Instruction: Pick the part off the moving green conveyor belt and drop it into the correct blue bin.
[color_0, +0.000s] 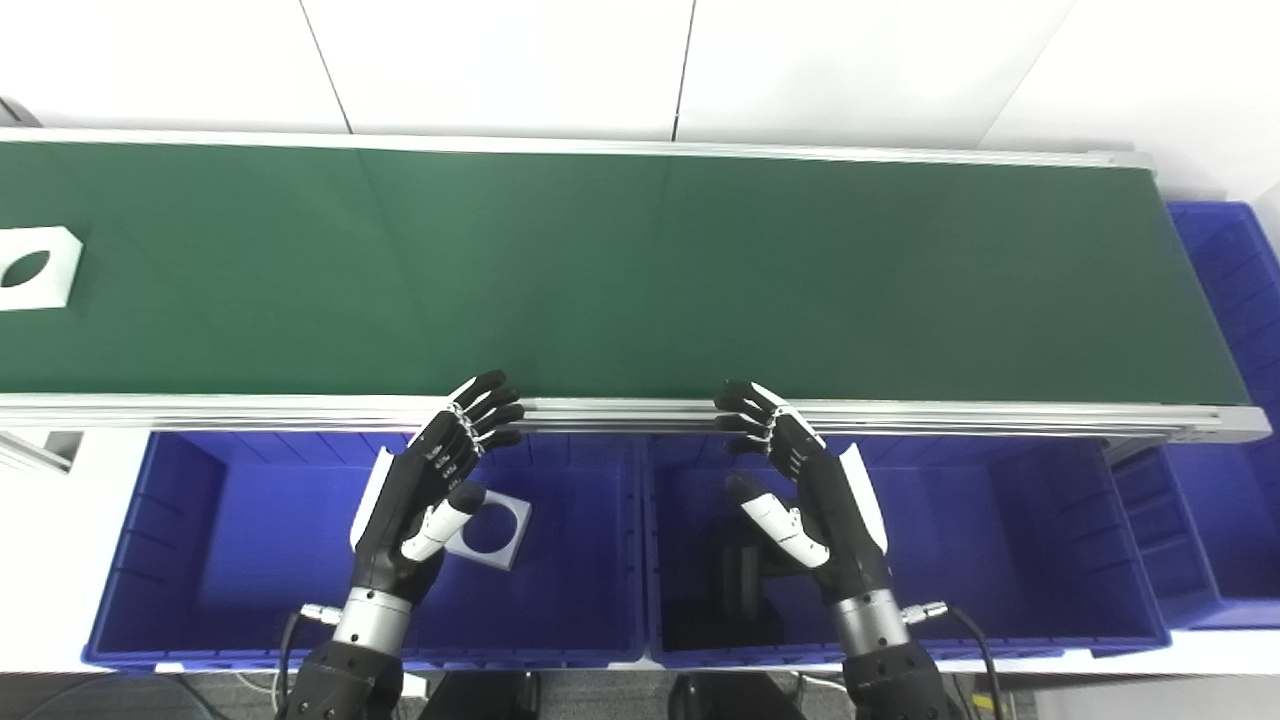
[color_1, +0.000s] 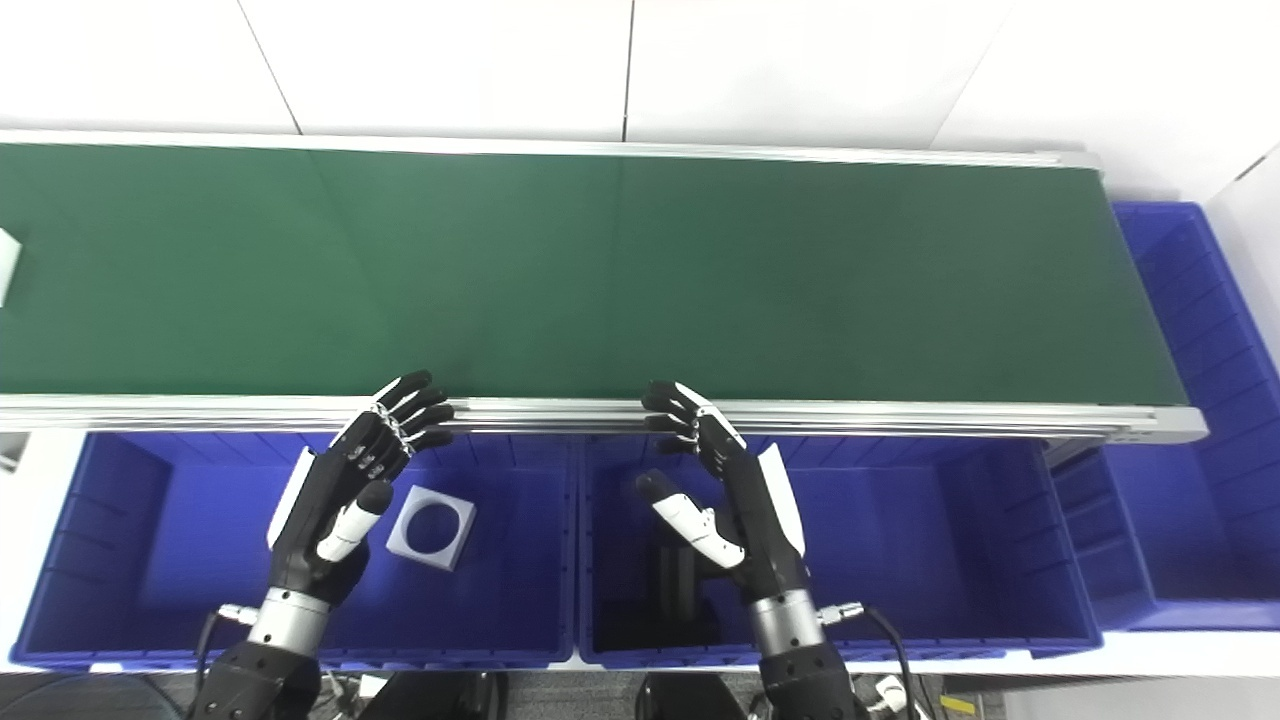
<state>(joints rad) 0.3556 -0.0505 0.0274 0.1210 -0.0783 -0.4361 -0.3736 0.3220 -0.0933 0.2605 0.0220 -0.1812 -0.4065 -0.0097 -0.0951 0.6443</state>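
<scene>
White part (color_0: 35, 267) shows as a sliver leftward, mostly clipped, seemingly, in right view.

Both head cameras look steeply down from just behind the hands, side by side, sharing the belt (color_0: 640, 270) and bins (color_1: 520, 560); the right eye view sits slightly rightward.

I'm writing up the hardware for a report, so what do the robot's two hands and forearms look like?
Both the left hand and the right hand have black segmented fingers, a white thumb with a black tip, and a white panel along the outer edge of the palm. Each sits on a silver metal wrist cuff above a black forearm. A small silver connector with a thin black cable juts from each wrist.
</scene>
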